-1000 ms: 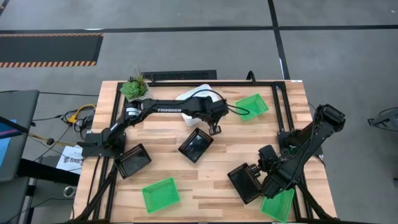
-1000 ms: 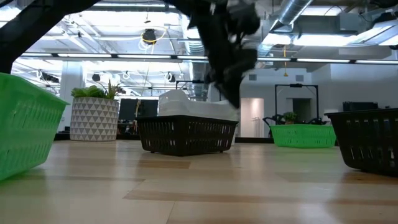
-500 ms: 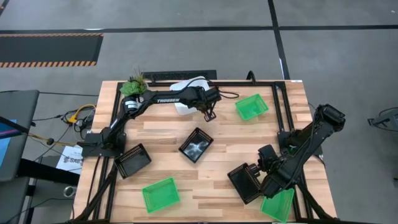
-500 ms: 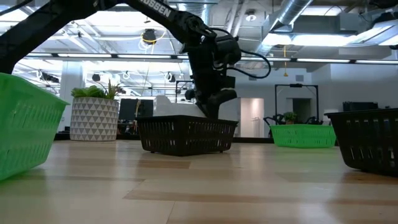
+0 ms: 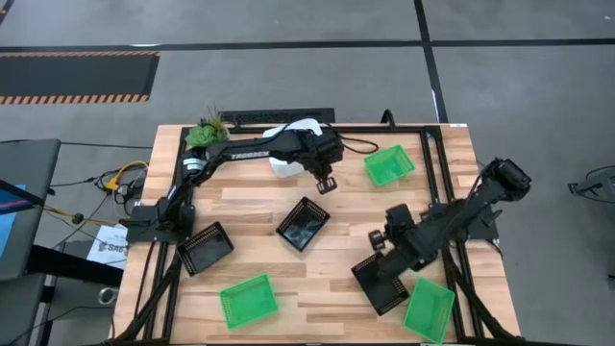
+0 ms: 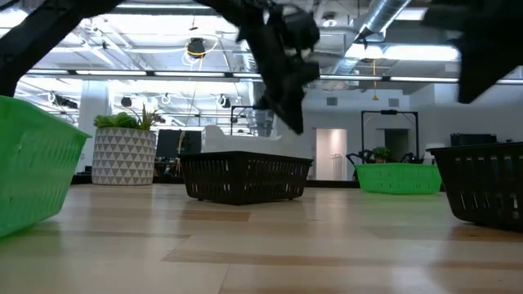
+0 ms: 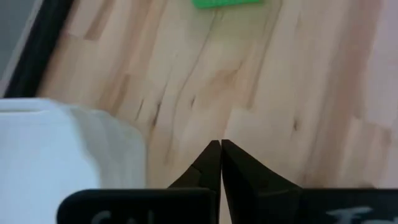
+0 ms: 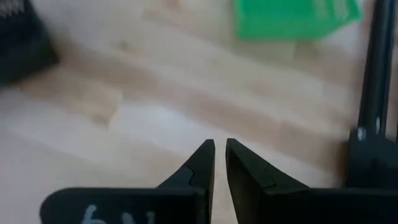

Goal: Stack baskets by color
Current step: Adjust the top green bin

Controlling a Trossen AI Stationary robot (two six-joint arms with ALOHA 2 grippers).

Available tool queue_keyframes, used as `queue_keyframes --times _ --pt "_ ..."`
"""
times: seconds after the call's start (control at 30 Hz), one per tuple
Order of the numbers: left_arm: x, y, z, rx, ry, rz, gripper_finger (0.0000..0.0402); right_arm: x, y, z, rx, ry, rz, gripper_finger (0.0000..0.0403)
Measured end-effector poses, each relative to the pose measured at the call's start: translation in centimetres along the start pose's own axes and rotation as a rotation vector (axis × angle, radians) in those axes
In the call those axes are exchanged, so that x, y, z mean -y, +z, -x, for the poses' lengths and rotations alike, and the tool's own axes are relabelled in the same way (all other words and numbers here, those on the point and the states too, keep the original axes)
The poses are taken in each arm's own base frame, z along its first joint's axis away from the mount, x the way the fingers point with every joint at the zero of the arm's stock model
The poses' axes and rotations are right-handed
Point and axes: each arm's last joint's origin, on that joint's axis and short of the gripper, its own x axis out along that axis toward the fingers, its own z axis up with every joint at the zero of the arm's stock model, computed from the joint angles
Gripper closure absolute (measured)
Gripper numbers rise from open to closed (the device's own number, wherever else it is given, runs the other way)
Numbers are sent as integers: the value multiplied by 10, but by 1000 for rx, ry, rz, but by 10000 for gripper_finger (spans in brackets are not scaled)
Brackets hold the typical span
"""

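Note:
White baskets (image 5: 288,165) lie at the far edge, partly under my left arm. My left gripper (image 5: 327,183) hangs shut and bare just right of them, above the wood; its wrist view shows the white basket (image 7: 62,149) beside the fingers (image 7: 221,149). Green baskets lie far right (image 5: 389,165), near left (image 5: 248,300) and near right (image 5: 429,309). Black baskets sit in the middle (image 5: 303,223), at the left (image 5: 205,248) and near right (image 5: 380,284). My right gripper (image 5: 389,258) hovers shut and bare over the wood by that last black basket.
A potted plant (image 5: 207,133) stands at the far left corner. Black frame rails (image 5: 434,173) run along the table's sides. Bare wood shows between the middle black basket and the far right green basket.
My left gripper has drawn back from the middle black basket toward the far edge and risen, staying shut. The white baskets now lie a little farther toward the far edge. My right arm has swung toward the table's left, off the near right green basket, which now shows whole.

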Motion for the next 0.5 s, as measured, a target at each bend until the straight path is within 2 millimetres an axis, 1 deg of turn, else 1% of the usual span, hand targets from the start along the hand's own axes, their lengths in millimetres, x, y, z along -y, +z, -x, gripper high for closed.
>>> queue_keyframes --times 0.13,0.23,0.37,0.5 --pt "-2 -4 44 -1 54 -47 401 -3 22 -13 95 -38 -53 340" --pt "-7 -6 87 57 140 -42 401 -4 41 -26 128 -89 -69 340" --pt "-15 -16 154 173 227 -27 401 -1 69 -47 123 -180 -58 340" --pt "-22 -37 227 314 290 4 401 5 99 -69 127 -261 -35 340"
